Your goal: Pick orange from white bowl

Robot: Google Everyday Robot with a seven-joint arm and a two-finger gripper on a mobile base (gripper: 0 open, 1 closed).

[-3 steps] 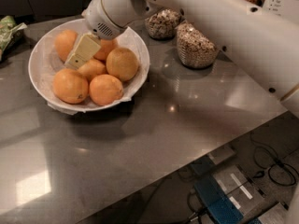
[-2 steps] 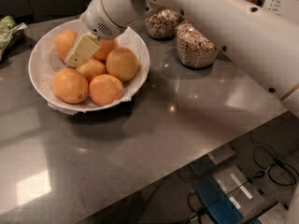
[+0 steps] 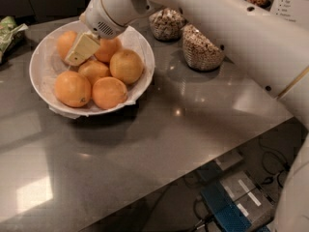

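Note:
The white bowl (image 3: 145, 48), lined with crinkled white paper, stands at the back left of the grey table and holds several oranges. My gripper (image 3: 82, 49) reaches down into the bowl from the upper right. Its cream tip lies between the back-left orange (image 3: 66, 41) and the back-middle orange (image 3: 109, 50), just above a smaller orange (image 3: 92, 71). Larger deep-orange fruits lie at the right (image 3: 126, 65), front left (image 3: 72, 88) and front middle (image 3: 109, 93). The white arm hides part of the bowl's back rim.
Two glass jars of nuts or grain (image 3: 166, 23) (image 3: 200, 50) stand right of the bowl under the arm. A green packet (image 3: 9, 30) lies at the far left. The table's front edge runs diagonally; cables and a blue device (image 3: 227, 207) lie on the floor below.
My gripper has shifted very slightly toward the back of the bowl. The oranges have not moved.

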